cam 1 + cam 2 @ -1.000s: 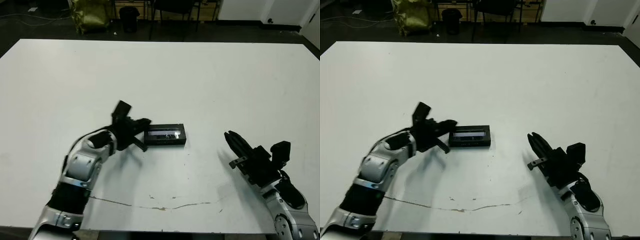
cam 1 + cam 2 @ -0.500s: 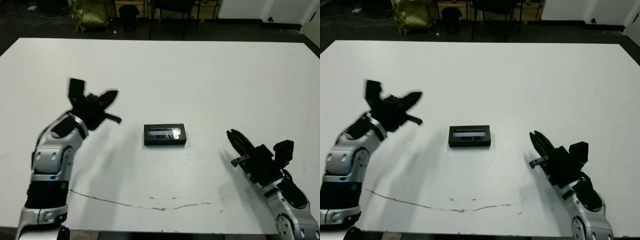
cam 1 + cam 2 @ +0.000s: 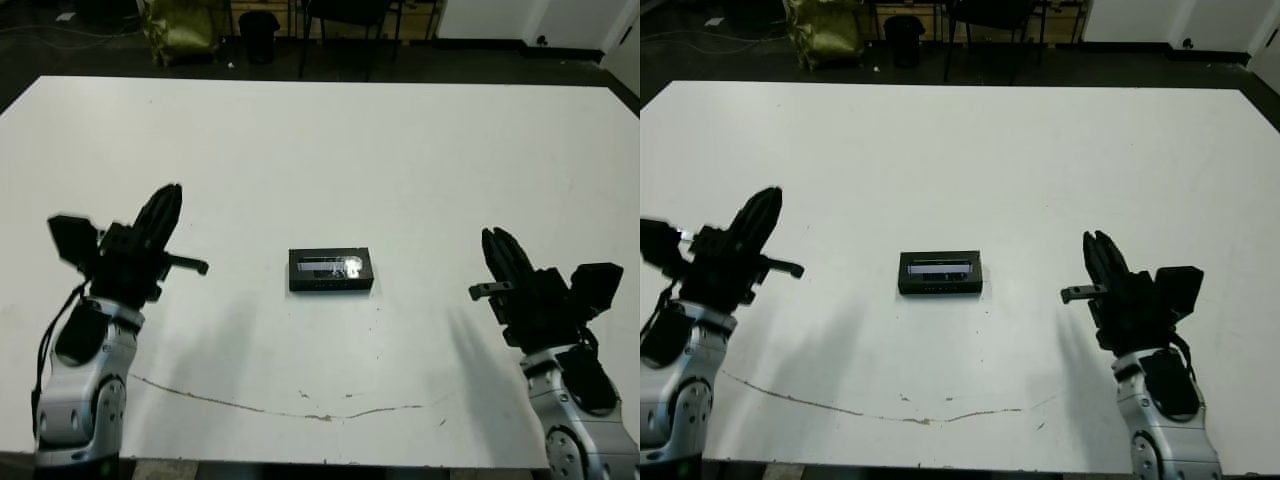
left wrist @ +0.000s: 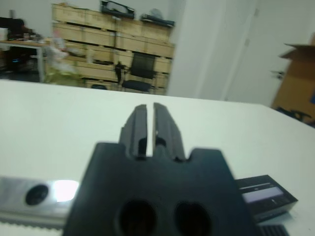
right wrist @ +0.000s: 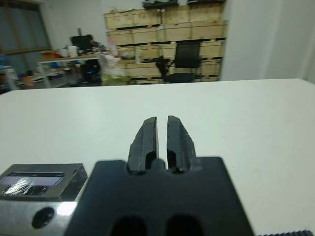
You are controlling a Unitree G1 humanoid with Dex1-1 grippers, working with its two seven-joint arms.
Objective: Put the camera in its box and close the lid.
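Broadly, the white table [image 3: 400, 150] fills the head views, bare but for a thin cracked line near its front edge and a black box at its middle. At its left side the left arm holds the left gripper [image 3: 160, 212] raised off the surface, its two black fingers pressed together with only a slit between them and nothing held. At the right side the right gripper [image 3: 500, 256] mirrors it, fingers likewise drawn together and empty (both wrist views show the same narrow slit). Between the two, well apart from each, the box [image 3: 331, 270] lies flat at the table's middle with the lid [image 3: 940, 267] seated on it, silvery strip facing up. With the lid covering the tray, the camera cannot be seen.
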